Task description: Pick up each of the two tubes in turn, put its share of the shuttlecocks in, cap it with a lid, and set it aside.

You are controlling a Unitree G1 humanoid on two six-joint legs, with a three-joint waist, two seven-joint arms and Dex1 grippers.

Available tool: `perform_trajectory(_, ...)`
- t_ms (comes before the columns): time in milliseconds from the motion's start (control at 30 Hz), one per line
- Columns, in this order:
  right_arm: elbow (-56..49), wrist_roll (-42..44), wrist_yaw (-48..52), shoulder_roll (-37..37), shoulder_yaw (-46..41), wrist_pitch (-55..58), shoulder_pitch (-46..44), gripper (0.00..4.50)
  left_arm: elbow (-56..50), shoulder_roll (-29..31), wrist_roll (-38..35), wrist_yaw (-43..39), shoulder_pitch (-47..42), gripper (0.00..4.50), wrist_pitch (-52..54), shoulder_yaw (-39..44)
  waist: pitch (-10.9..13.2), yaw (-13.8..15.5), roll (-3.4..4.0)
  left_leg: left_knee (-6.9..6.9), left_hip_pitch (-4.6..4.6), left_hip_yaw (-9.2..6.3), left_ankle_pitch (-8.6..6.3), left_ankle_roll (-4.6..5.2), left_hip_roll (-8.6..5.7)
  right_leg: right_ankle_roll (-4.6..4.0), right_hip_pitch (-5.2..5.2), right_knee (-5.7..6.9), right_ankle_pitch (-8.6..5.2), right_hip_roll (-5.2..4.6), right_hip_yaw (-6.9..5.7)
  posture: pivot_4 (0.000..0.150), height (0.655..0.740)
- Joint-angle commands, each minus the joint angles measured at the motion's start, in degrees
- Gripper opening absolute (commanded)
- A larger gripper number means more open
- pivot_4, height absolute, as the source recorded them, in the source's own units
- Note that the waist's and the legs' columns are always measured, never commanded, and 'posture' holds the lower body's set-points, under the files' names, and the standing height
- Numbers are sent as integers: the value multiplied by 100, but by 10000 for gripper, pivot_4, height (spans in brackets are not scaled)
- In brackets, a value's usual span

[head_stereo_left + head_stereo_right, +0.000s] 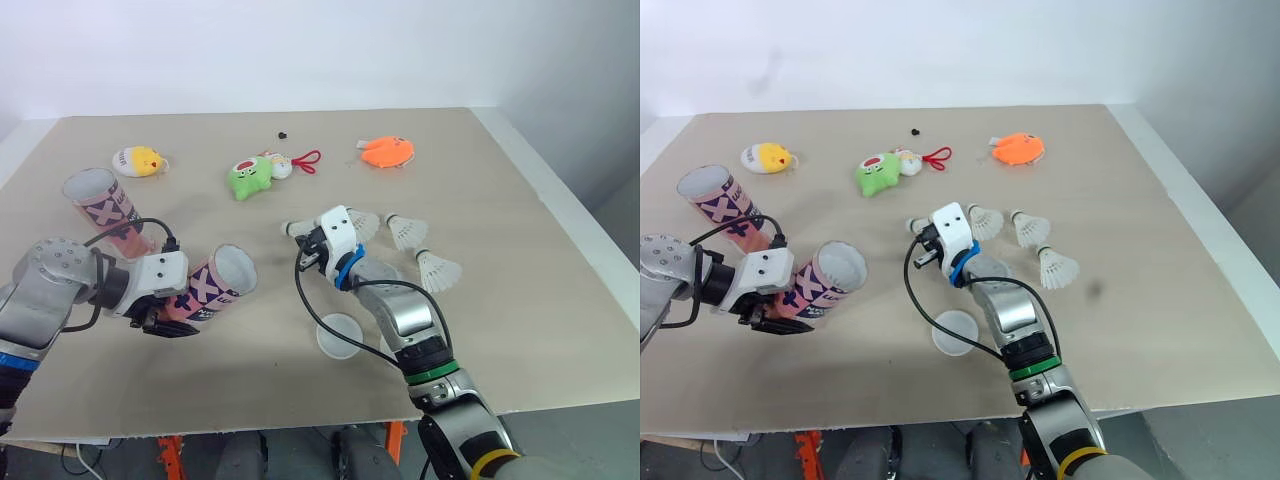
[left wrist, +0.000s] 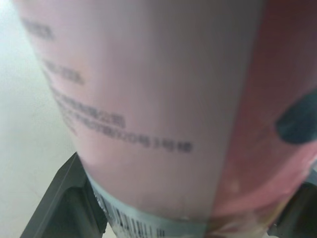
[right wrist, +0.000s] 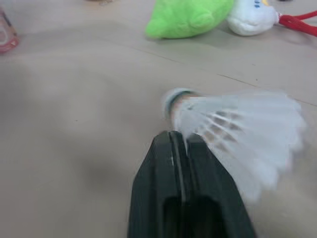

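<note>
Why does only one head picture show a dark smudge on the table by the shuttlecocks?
Right eye view: a grey smudge beside the nearest shuttlecock, and another on the wall. Left eye view: no mark on the table there, so probably specks on the right lens, not stains. Both: soft even light, faint shadows.

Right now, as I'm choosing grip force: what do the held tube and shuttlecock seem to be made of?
The tube looks like cardboard or thin plastic under a smooth pink printed wrap with a barcode label. The shuttlecock has a white ribbed skirt, feather or plastic unclear, and a pale rounded tip, possibly cork.
</note>
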Motion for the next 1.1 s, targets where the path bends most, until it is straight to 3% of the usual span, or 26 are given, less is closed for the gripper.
perform_trajectory(33,-1249,524,891,-445,-152,-145,105,449,-127,46,-69,-33,99,33177,26,-67,1,2,1,0,-3,0,0,0,0,1,-1,-2,0,0,0,1500,7400)
perform_trajectory(200,-3021,2083,2227,-1422,-618,620,200,449,-105,79,-73,-55,91,33177,-5,-77,3,5,3,1,-13,-4,-2,1,-1,2,-4,-6,-2,-2,-2,1500,7400)
perform_trajectory(300,-3653,2296,2724,-2147,-450,977,158,449,-54,83,-61,-76,66,33177,-44,-98,2,3,2,-1,-7,-13,-3,3,1,-4,0,-5,-5,2,-9,1500,7400)
perform_trajectory(433,-3848,1962,2922,-2469,98,865,45,449,24,40,-37,-84,-33,33177,-72,-159,3,2,4,1,-3,-15,-3,3,11,20,0,-4,-21,15,-10,1500,7400)
perform_trajectory(600,-3318,870,2863,-2255,1109,81,-295,449,14,-4,-63,-99,-118,33177,-62,-209,3,10,4,6,0,-17,-3,3,19,14,-1,1,-17,27,-10,1500,7400)
perform_trajectory(733,-3021,602,2826,-1983,1286,-230,-494,449,37,3,-57,-84,-137,33177,-76,-225,3,11,3,13,-9,-13,-3,2,16,20,-2,-1,-18,22,-8,1500,7400)
perform_trajectory(800,-3060,771,2887,-1847,1197,-106,-556,6829,-6,16,-73,-69,-105,33177,-54,-210,3,12,3,12,-11,-15,-3,3,16,19,-3,0,-18,23,-8,1500,7400)
perform_trajectory(967,-3205,1514,3110,-1895,637,564,-803,27812,-112,67,-119,-29,41,33177,-18,-134,3,15,3,14,-11,-23,-3,3,17,14,1,0,-16,22,-14,1500,7400)
perform_trajectory(1033,-3043,1735,3210,-1961,415,812,-1093,27812,-118,70,-127,-22,55,33177,-8,-117,4,10,5,16,-11,-21,-3,2,18,-5,0,0,-3,22,-14,1500,7400)
perform_trajectory(1100,-2746,1593,3390,-2068,483,726,-1397,22603,-121,63,-127,-21,54,33177,5,-110,5,6,6,16,-9,-22,-3,3,19,-12,0,0,1,25,-14,1500,7400)
